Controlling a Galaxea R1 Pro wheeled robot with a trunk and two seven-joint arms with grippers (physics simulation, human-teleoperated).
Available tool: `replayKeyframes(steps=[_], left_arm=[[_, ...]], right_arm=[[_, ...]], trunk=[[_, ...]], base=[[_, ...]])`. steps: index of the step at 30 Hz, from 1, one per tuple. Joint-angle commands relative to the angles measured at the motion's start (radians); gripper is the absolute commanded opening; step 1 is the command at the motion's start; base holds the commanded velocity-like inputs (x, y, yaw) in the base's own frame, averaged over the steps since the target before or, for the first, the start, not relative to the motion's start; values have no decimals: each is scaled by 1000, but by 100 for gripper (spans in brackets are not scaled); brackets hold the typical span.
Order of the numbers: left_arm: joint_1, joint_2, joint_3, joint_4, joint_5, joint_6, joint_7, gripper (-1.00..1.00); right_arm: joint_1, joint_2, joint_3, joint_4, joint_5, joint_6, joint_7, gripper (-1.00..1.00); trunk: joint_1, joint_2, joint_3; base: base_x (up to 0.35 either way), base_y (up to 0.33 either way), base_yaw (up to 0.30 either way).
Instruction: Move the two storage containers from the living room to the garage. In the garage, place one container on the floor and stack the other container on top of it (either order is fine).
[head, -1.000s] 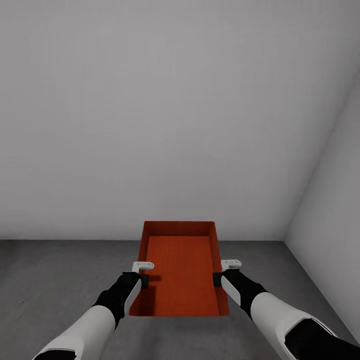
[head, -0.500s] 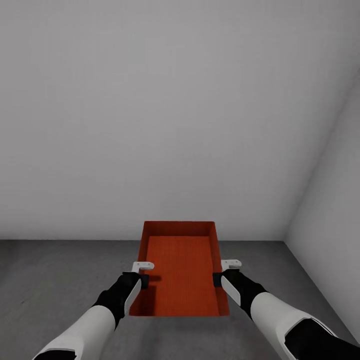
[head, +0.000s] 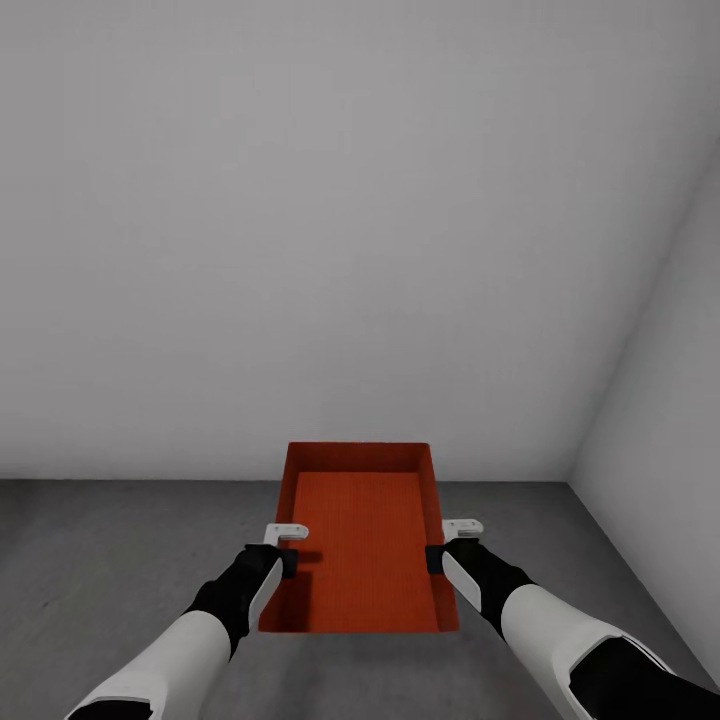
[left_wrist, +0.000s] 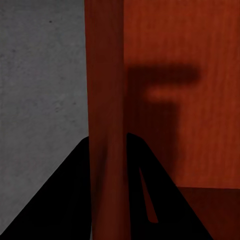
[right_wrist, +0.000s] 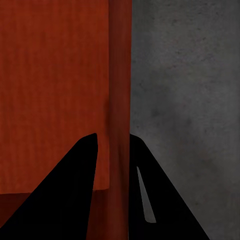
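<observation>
White walls (head: 330, 220) meet in a corner at the right of the head view, above a dark grey, mottled concrete floor (head: 90, 560). An orange-red storage container (head: 360, 540), topless and rectangular with slightly tapered walls, hangs between the robot's two arms with its long axis pointing at the far wall, its far end near the line where floor and wall join. Whether its base touches the floor or is held just above it cannot be told from these views. The container is bare inside, and a shadow of the left arm's end falls across its bottom.

The left arm (head: 200, 630), white with a black forearm, reaches to the container's left long wall. The left tool (head: 285, 553) is clamped on that wall: in the left wrist view its two dark fingers (left_wrist: 65, 200) straddle the red rim, one outside over the concrete and one inside over the container's bottom, with the rim pinched between them.

The right arm (head: 540, 620) reaches to the opposite long wall. The right tool (head: 440, 553) grips it in the same way: in the right wrist view its fingers (right_wrist: 165, 200) stand either side of the rim, the container's textured bottom on one side and the grey floor on the other.
</observation>
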Motion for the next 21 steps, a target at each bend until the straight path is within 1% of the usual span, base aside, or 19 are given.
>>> replayKeyframes(steps=[1,10,21], left_arm=[[0,11,-16,46,-10,65,6,-100],[0,11,-13,46,-9,66,5,-100],[0,11,-12,46,-9,66,5,-100]], right_arm=[[-2,-1,38,-6,-19,1,-8,-100],[-2,0,38,-6,-19,1,-8,-100],[-2,0,38,-6,-19,0,-7,-100]], trunk=[[5,-10,-5],[39,-73,-34],[81,-150,-86]], base=[[0,0,0],[0,0,0],[0,0,0]])
